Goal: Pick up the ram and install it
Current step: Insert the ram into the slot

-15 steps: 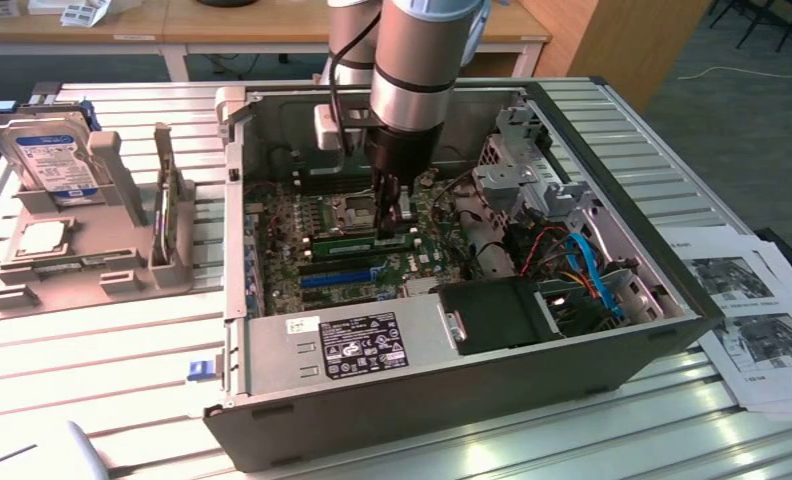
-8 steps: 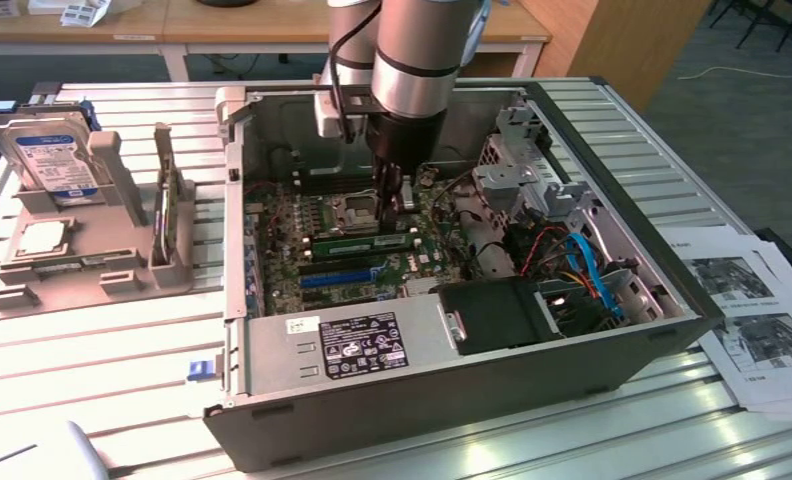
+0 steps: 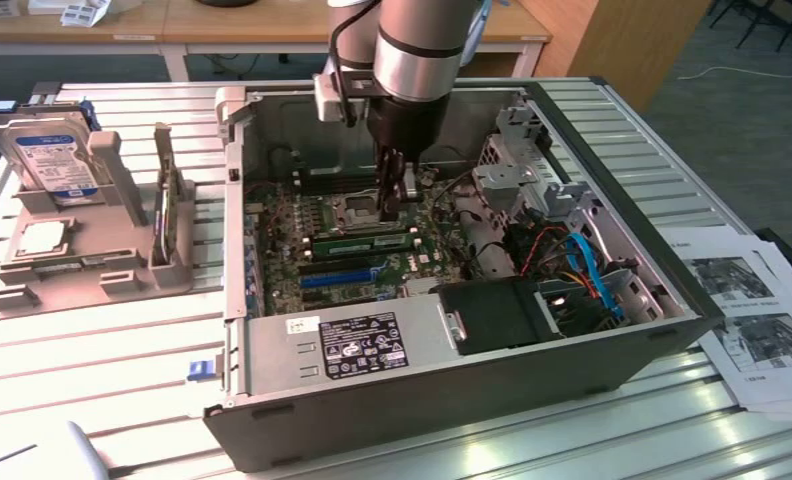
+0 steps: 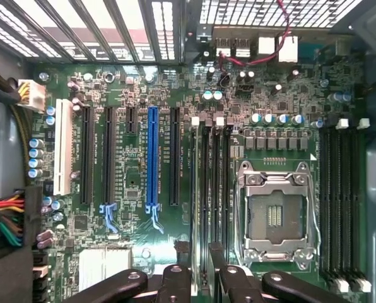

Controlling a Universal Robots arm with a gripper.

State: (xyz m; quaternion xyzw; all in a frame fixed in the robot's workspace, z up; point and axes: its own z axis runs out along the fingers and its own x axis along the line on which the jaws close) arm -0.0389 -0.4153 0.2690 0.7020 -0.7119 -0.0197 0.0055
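Hovering inside the open computer case, the gripper has its jaws apart, empty, just above the green ram sitting among the motherboard's memory slots

- A green motherboard lies face-on under the camera.
- One blue expansion slot stands among black expansion slots, with a white slot at the far side of the row.
- The CPU socket sits empty in its metal frame, between two banks of black memory slots.
- The gripper hangs above the nearer bank's end, its dark fingers spread apart.
- Coloured wires bunch at the board's edge.
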